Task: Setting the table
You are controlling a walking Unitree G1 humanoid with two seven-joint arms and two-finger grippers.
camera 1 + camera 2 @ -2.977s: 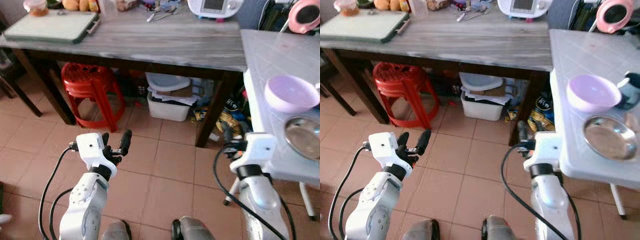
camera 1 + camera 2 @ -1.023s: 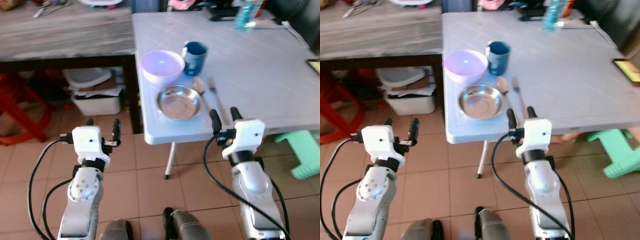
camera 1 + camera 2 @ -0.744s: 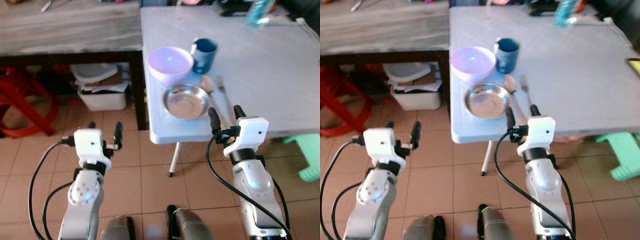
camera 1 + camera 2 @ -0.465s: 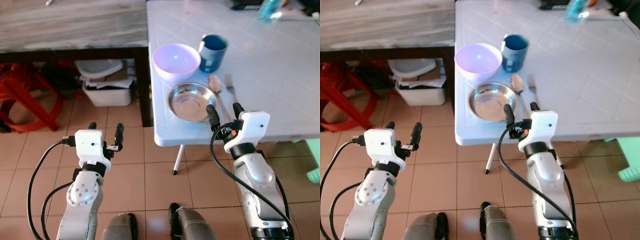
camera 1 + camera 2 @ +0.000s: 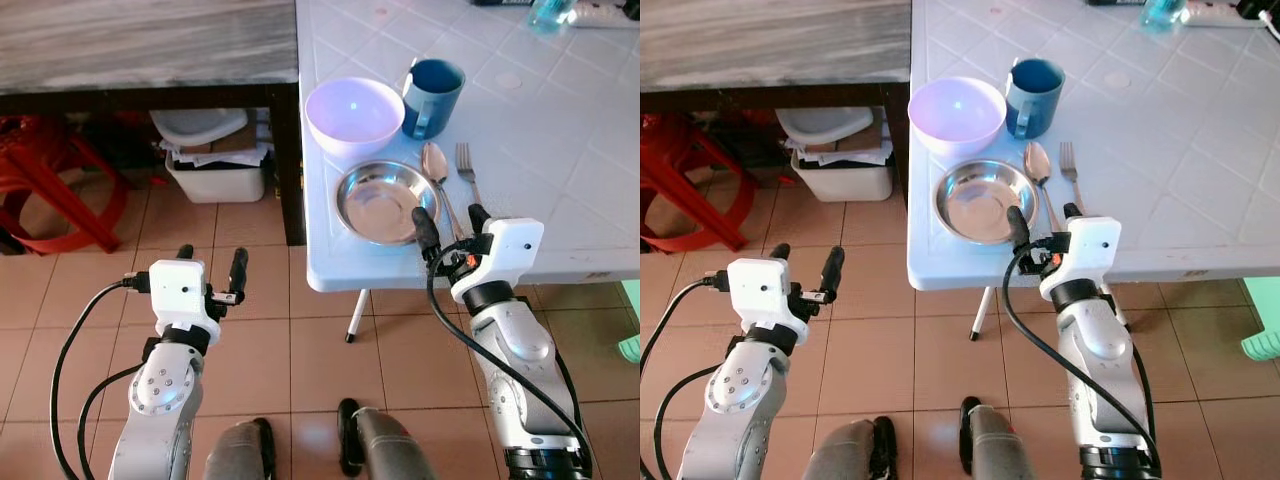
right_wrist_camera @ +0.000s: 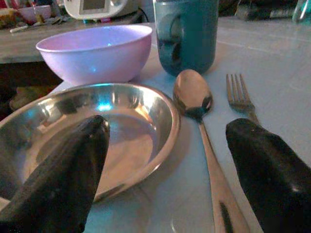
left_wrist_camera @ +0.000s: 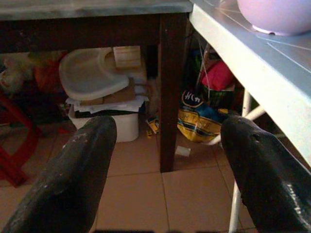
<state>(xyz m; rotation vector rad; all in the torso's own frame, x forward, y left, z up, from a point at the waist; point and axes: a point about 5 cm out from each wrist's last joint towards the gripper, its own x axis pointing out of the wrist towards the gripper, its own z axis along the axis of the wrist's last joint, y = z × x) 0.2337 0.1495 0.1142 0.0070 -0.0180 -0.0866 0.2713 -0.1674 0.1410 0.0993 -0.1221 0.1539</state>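
- the white table carries a small cluster of tableware near its front left corner: a lilac bowl close to the left edge, a blue mug just beside it, and a steel plate in front of the bowl, near the front edge.
- a spoon and a fork lie side by side just to the right of the steel plate, handles toward the front edge.
- judged from this, the pieces are bunched together rather than laid out as a place setting, so most of the arranging seems left to do.
- the right gripper sits at the front edge, fingers spread wide and holding nothing; one finger is over the rim of the steel plate, the other by the fork handle, with the spoon between them in the right wrist view.
- the left gripper hangs over the tiled floor, well off the left edge of the table, fingers wide and empty.
- likely next step: closing on the spoon or plate, though nothing is grasped yet.
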